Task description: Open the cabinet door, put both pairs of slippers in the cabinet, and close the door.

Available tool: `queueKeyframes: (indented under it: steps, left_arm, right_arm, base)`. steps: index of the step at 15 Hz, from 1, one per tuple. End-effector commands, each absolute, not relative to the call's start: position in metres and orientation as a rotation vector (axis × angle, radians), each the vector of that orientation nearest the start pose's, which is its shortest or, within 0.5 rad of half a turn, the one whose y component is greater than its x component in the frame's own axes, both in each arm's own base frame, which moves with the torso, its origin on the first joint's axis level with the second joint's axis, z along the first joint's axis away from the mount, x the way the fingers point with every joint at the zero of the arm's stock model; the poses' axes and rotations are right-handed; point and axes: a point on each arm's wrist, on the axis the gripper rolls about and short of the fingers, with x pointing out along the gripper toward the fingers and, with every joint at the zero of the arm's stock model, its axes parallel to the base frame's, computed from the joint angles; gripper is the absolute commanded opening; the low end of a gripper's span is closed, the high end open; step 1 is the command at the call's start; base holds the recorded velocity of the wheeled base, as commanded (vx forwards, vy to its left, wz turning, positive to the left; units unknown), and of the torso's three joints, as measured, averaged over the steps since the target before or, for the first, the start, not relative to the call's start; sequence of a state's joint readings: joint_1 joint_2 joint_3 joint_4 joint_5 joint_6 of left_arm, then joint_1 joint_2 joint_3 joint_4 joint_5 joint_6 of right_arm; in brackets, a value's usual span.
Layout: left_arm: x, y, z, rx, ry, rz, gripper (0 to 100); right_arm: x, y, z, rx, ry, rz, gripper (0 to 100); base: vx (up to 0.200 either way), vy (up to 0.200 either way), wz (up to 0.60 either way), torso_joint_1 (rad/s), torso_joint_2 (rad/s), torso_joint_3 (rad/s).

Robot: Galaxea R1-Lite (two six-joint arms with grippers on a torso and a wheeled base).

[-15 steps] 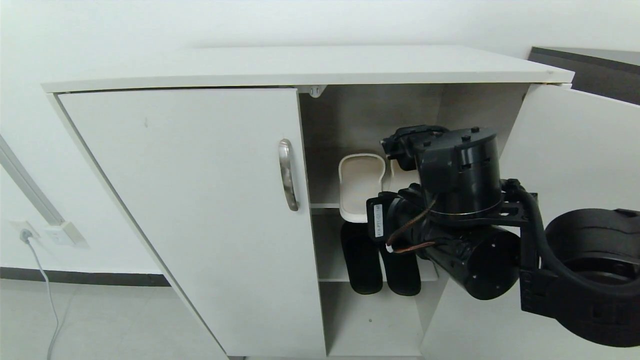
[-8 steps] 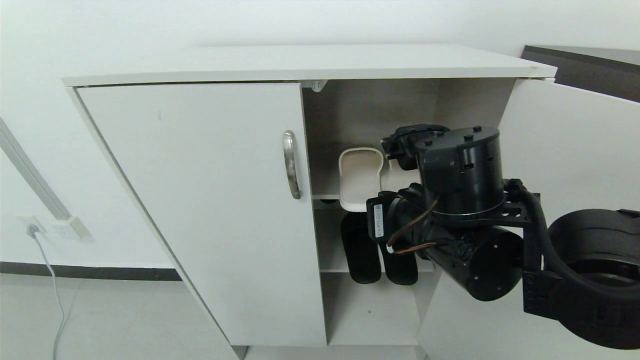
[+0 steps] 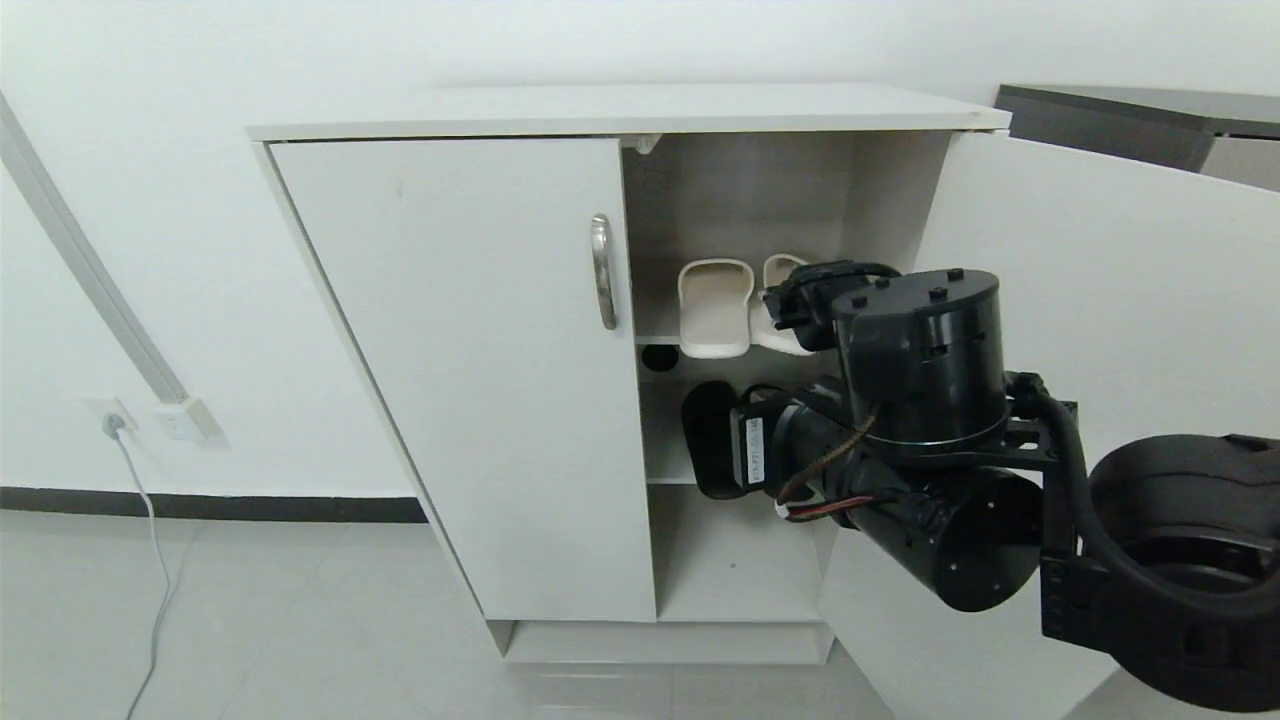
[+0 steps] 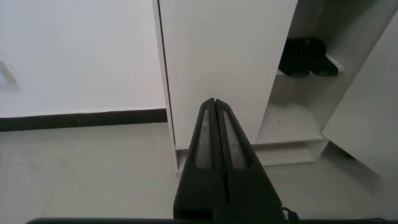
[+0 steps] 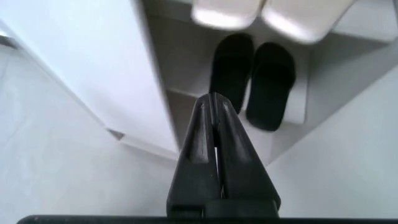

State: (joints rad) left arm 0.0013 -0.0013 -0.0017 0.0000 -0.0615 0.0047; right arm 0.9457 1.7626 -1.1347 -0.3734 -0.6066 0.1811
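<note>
Against the white wall the cabinet (image 3: pixel 600 105) has its right door (image 3: pixel 1100 300) open, with white slippers (image 5: pixel 298 15) and black slippers (image 5: pixel 231 65) shelved just beyond the right gripper (image 5: pixel 214 101), fingers pressed together and empty like the left gripper (image 4: pixel 214 106), so seemingly only closing remains.

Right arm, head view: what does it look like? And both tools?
Right arm: glossy black cylindrical housings with small screw holes, a white label, a thin copper-brown cable and a thick black hose. Left tool and right tool: each a pair of flat black wedges tapering to a narrow tip.
</note>
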Motion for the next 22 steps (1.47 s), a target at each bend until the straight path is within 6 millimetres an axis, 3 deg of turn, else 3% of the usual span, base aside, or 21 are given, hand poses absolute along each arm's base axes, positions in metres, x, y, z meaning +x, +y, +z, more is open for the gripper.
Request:
queueKeyframes:
  steps: [1, 5, 11, 22]
  left_arm:
    - [-0.023, -0.001, 0.076, 0.005, -0.002, -0.060, 0]
    - [-0.023, -0.001, 0.076, 0.005, -0.002, -0.058, 0]
    - [-0.023, -0.001, 0.075, 0.005, 0.000, -0.060, 0]
    - [-0.023, -0.001, 0.076, 0.000, -0.002, -0.057, 0]
  right_arm:
    - [0.208, 0.268, 0.215, 0.003, 0.215, 0.365, 0]
    - [0.205, 0.263, 0.185, 0.008, 0.230, 0.443, 0]
    - [0.208, 0.244, 0.163, 0.022, 0.221, 0.434, 0]
    - [0.211, 0.242, 0.149, -0.022, 0.254, 0.437, 0]
  base:
    - [-0.200, 0.000, 0.00, 0.002, 0.00, 0.002]
    - [-0.200, 0.000, 0.00, 0.001, 0.00, 0.004]
    - [0.000, 0.000, 0.00, 0.000, 0.00, 0.000]
    - [0.000, 0.000, 0.00, 0.000, 0.00, 0.000]
